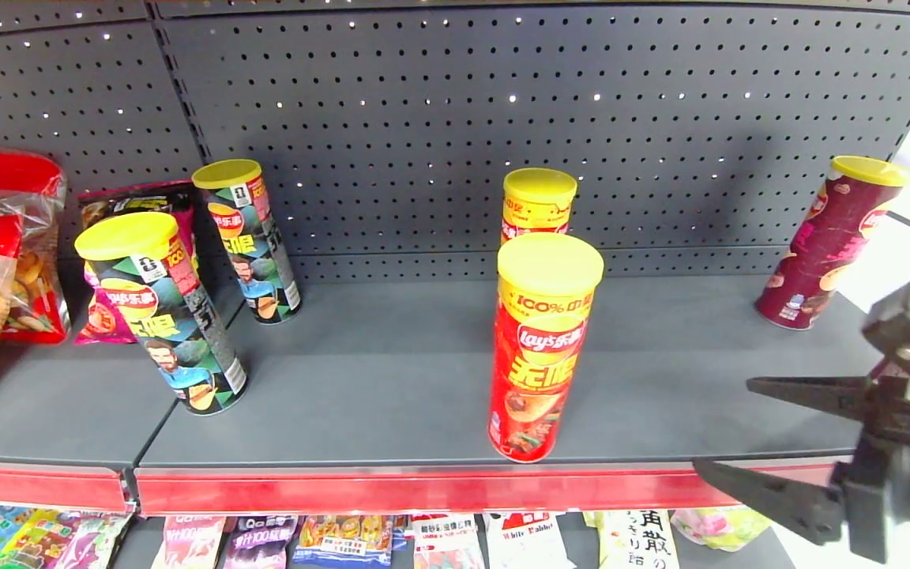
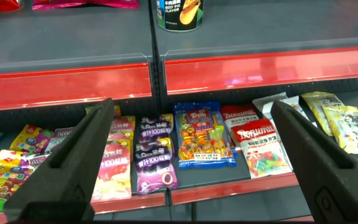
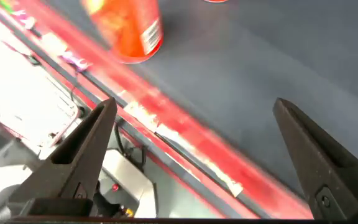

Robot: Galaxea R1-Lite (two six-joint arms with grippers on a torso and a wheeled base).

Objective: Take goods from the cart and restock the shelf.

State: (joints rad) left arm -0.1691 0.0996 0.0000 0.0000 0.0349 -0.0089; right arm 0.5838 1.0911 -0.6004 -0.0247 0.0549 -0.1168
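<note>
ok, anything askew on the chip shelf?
Nothing stands out. Red can and the rest stand on their bases, lids on. Maroon can seems to lean, but left cans lean oppositely, so probably the lens.

Bright, even light. Soft shadows on shelf (image 1: pixel 392 379) and pegboard (image 1: pixel 660 158), glints through its holes. Blown-out white at head view's right edge. Wide-angle bowing toward corners.

My head camera looks down, close, on the grey shelf (image 1: pixel 392 379); left wrist faces the candy tier (image 2: pixel 229 186) below; right wrist shares the red can (image 3: pixel 132 34) with head.
</note>
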